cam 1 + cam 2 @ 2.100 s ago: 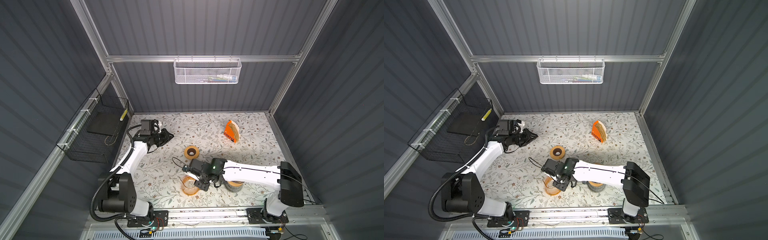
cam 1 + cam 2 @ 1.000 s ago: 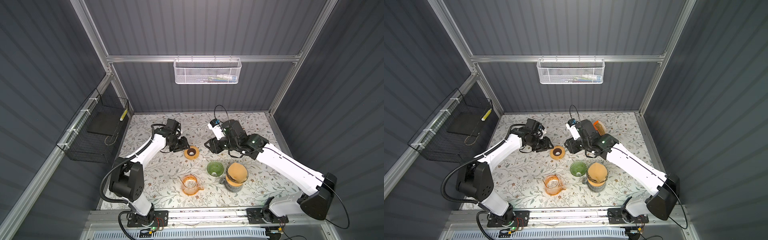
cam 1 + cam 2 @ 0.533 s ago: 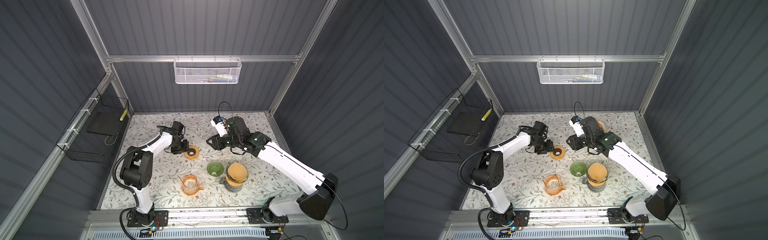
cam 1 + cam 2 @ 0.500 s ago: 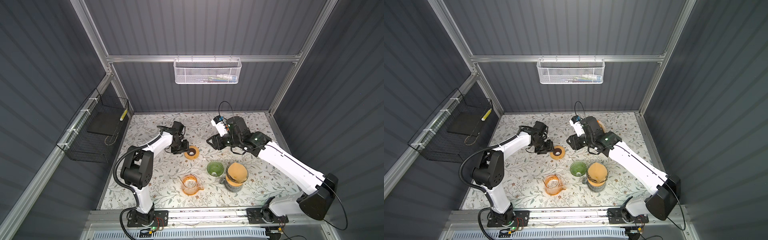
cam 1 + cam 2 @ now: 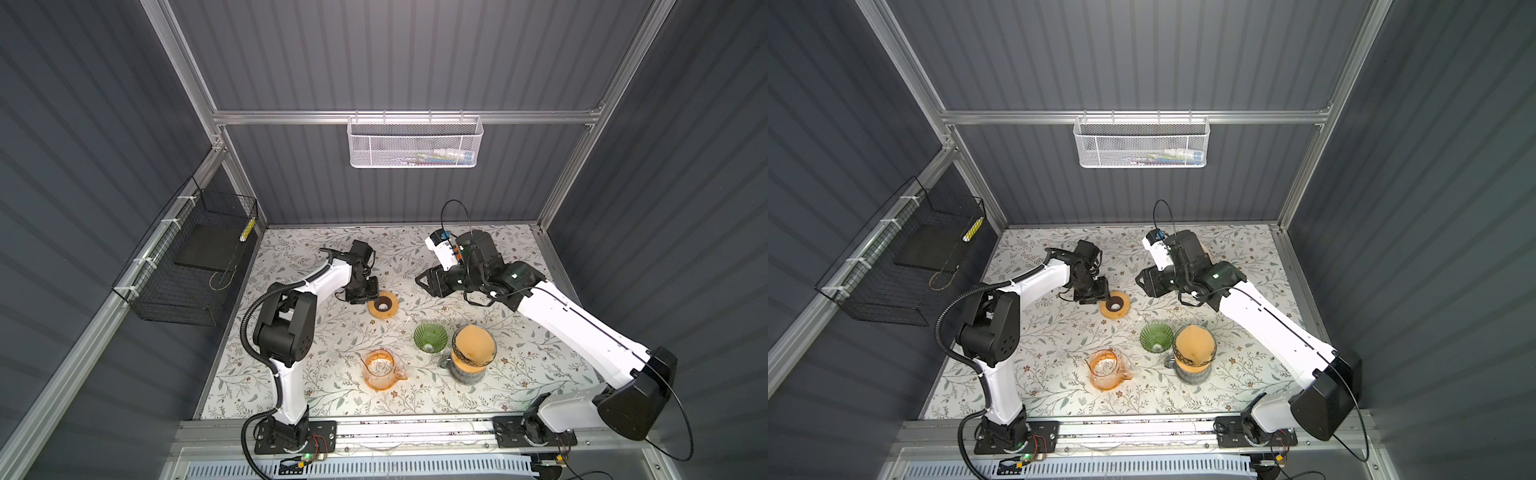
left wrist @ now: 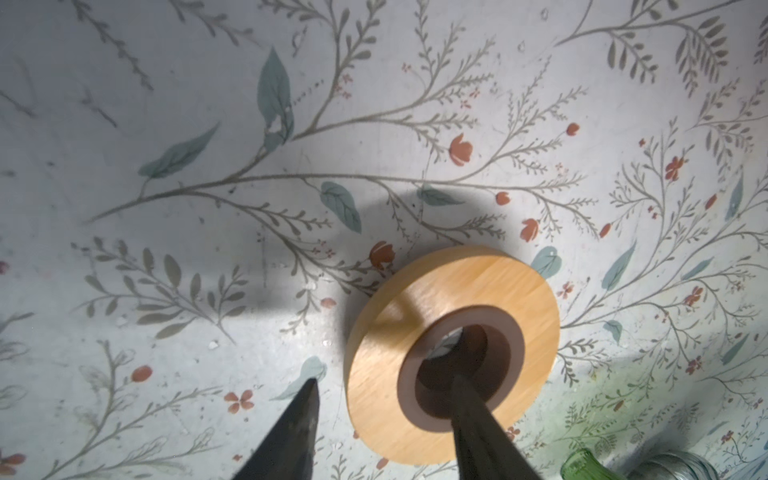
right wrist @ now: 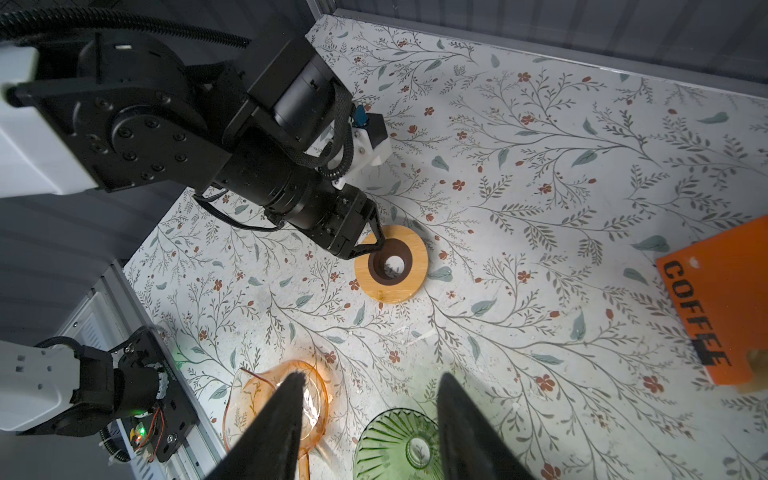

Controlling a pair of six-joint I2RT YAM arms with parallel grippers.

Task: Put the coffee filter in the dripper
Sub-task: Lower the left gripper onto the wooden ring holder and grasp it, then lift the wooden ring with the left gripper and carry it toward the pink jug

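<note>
Coffee filter (image 5: 475, 344), tan cone in glass carafe (image 5: 467, 373): probably light, limp, best pinched at its rim; right hand (image 7: 372, 378) spread, empty; left hand (image 6: 384, 381) spread astride wooden ring (image 6: 457, 291).

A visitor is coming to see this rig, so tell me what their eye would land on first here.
First the left gripper, jaws open astride a wooden ring at mid-table, one finger over its hole. Then the glassware nearer the front: a green dripper beside a jar topped with a tan filter, and an amber pitcher. The right gripper hangs open and empty behind them.
</note>
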